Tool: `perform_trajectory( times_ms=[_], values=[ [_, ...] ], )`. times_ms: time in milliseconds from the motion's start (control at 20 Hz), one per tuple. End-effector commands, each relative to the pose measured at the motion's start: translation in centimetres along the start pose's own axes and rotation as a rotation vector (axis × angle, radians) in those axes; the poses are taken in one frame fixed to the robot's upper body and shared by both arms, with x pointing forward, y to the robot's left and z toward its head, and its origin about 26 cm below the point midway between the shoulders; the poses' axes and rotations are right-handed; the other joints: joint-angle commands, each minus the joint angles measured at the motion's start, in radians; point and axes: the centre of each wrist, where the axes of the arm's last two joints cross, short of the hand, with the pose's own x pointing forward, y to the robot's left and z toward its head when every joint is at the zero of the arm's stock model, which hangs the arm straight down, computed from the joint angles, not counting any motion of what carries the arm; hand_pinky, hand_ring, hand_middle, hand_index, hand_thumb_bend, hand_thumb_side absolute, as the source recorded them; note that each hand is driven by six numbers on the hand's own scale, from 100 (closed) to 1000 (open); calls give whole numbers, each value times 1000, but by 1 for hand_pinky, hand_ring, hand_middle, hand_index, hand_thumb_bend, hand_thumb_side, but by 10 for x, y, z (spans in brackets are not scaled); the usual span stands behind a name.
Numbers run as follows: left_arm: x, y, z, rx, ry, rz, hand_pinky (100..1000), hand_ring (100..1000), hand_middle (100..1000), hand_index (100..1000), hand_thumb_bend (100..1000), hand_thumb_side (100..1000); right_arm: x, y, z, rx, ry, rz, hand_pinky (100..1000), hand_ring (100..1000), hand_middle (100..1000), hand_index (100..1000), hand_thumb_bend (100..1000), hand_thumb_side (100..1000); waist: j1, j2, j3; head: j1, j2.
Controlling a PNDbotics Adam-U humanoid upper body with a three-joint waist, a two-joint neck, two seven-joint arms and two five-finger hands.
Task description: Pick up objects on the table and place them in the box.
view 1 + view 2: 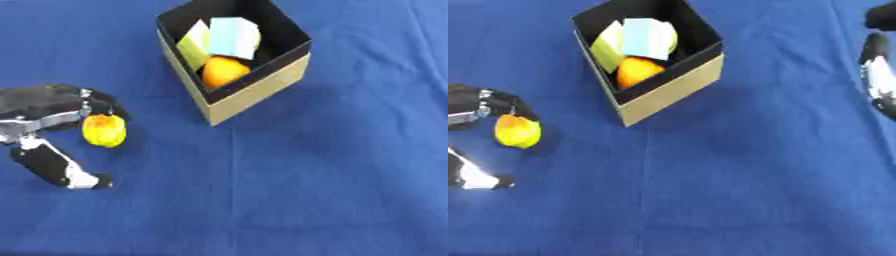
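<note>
A yellow lemon-like fruit lies on the blue cloth at the left. My left hand is right over it, with its fingertips still above the fruit. The thumb reaches out below and stays apart from the fruit, so the hand is open above it. The box, tan outside and black inside, stands at the upper middle. It holds an orange fruit, a light blue block and a yellow-green block. My right hand shows at the upper right edge of the right eye view, fingers straight, holding nothing.
The blue cloth covers the whole table. A wide stretch of it lies bare in front of and to the right of the box.
</note>
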Motion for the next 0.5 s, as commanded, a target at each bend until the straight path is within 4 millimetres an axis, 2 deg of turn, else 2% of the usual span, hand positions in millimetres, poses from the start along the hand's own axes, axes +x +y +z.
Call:
perform_trajectory(
  times_ms=[50,500],
  values=[
    [-3,9,4,36,47,-17,845,804,776,893,518,346,4,-6,-3,-14,-19,24,770,717,673,738,100,410,-3,-15,0,-2,-16],
    [-8,17,3,121,96,-30,849,809,787,887,516,307,3,-4,-2,-26,-10,17,767,714,669,735,100,411,-3,-10,2,-6,-23]
  ],
)
